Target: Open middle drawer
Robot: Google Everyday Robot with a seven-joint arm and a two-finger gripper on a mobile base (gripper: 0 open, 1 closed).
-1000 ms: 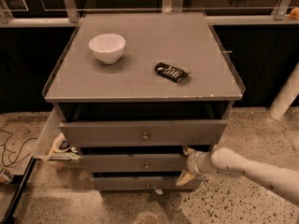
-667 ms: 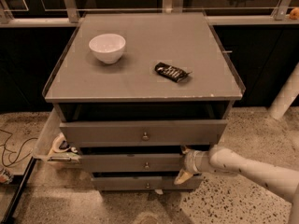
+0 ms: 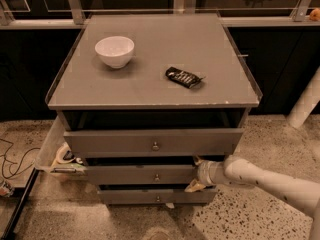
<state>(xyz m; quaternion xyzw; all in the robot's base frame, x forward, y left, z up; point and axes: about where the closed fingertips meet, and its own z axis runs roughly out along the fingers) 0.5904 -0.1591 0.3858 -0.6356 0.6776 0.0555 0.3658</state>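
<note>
The grey cabinet has three drawer fronts. The middle drawer (image 3: 130,175) is the shallow grey front with a small round knob (image 3: 156,177) at its centre. It sits below the taller top front (image 3: 150,142), which stands pulled out a little. My gripper (image 3: 196,174) comes in from the right on a white arm (image 3: 265,178). It sits at the right end of the middle drawer's front, one finger (image 3: 196,160) above the front and the other below it, closing on that edge. The drawer's interior is hidden.
A white bowl (image 3: 114,51) and a dark snack packet (image 3: 183,77) lie on the cabinet top (image 3: 150,91). The narrow bottom drawer front (image 3: 150,198) is under the gripper. A side bin with tape rolls (image 3: 64,156) hangs at the left. Cables (image 3: 10,164) lie on the floor at the left.
The gripper has shifted slightly left along the right end of the middle drawer front. The drawers, bowl and packet have not visibly moved.
</note>
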